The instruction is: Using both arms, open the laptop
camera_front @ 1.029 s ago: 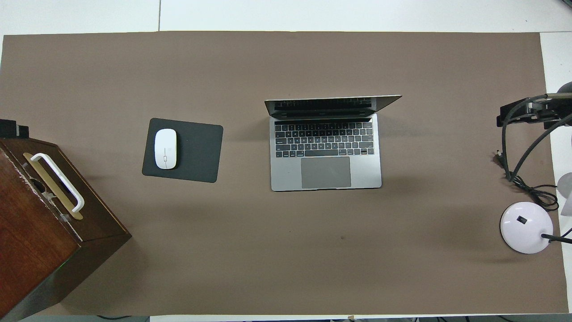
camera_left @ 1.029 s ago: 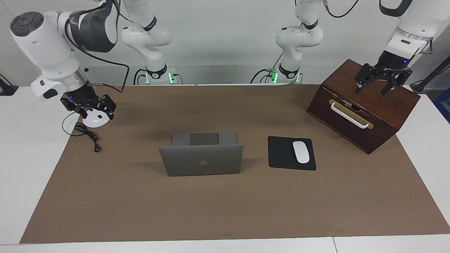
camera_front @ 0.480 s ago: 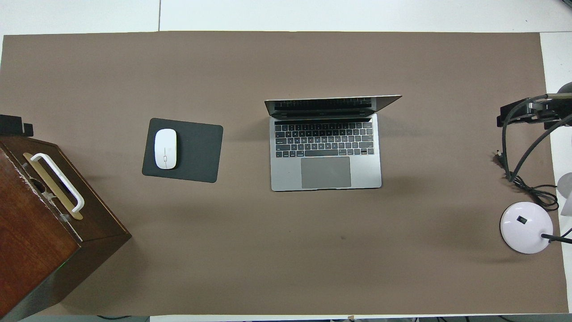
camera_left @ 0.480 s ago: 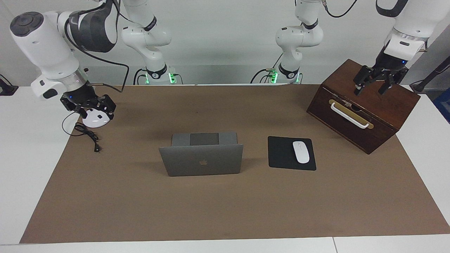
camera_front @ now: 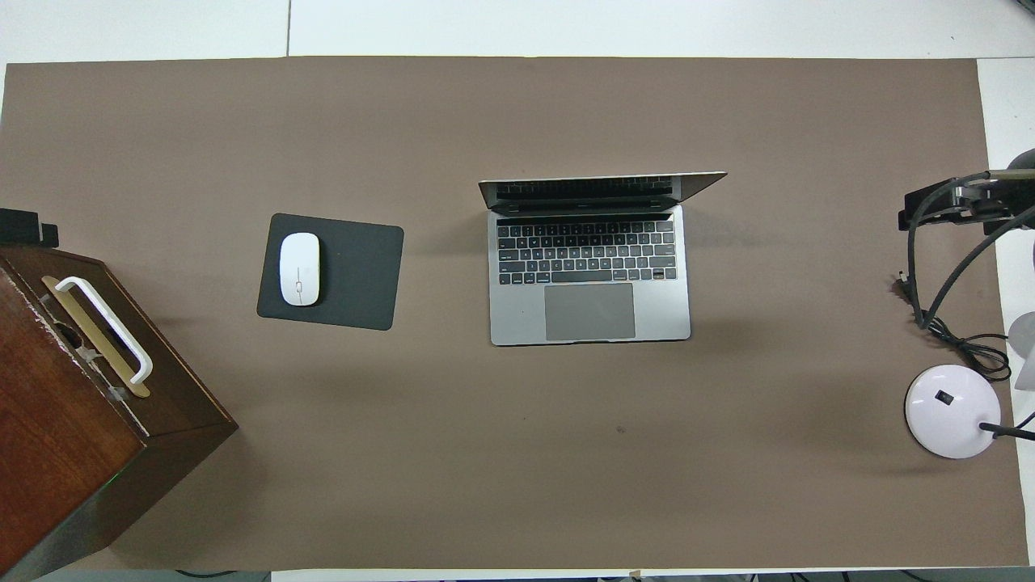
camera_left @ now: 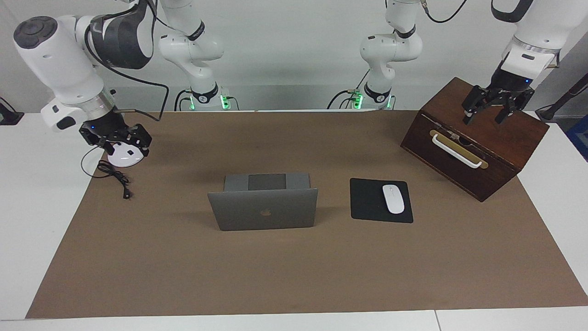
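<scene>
- From overhead I see the laptop [camera_front: 589, 259] open mid-worktop, keyboard toward the robots; facing shows its logo lid.
- Facing shows the left gripper [camera_left: 488, 114] over the wooden box [camera_left: 475, 138] and the right gripper [camera_left: 120, 145] beside the lamp base [camera_left: 124, 155], jaws spread, empty.
- Brown mat [camera_left: 294, 266] covers the white worktop [camera_left: 27, 193].

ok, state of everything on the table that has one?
laptop: lid up, keyboard showing, nothing touching it
mouse: lying on the mouse pad
wooden box: shut, white handle untouched
lamp base: standing, its cord loose on the table
left tool: open, empty, over the box
right tool: open, empty, beside the lamp base
</scene>
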Available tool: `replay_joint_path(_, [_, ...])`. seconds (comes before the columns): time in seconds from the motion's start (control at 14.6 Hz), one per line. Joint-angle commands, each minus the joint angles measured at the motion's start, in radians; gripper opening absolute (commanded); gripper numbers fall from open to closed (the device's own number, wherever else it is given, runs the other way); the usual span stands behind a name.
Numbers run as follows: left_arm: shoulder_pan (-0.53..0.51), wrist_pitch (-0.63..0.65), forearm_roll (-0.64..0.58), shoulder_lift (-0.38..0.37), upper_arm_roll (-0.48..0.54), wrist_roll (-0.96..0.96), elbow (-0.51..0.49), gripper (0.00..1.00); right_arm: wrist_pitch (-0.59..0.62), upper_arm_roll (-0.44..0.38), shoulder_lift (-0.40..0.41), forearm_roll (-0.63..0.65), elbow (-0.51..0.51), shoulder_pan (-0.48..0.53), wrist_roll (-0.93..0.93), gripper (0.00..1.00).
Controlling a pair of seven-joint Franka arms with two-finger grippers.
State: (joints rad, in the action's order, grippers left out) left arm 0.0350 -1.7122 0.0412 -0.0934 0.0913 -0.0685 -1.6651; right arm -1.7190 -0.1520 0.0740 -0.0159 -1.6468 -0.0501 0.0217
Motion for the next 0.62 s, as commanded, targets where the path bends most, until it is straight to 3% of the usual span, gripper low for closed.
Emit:
replay_joint_path(0.0, [0.008, 0.005, -0.035, 0.0, 0.004, -0.014, 0.004, 1.0, 0.009, -0.003, -0.026, -0.016, -0.027, -0.001, -0.013, 1.0])
replay_joint_path(0.55, [0.003, 0.108, -0.034, -0.02, 0.002, -0.013, -0.021, 1.0, -0.001, -0.004, -0.043, -0.016, -0.057, 0.001, -0.011, 1.0])
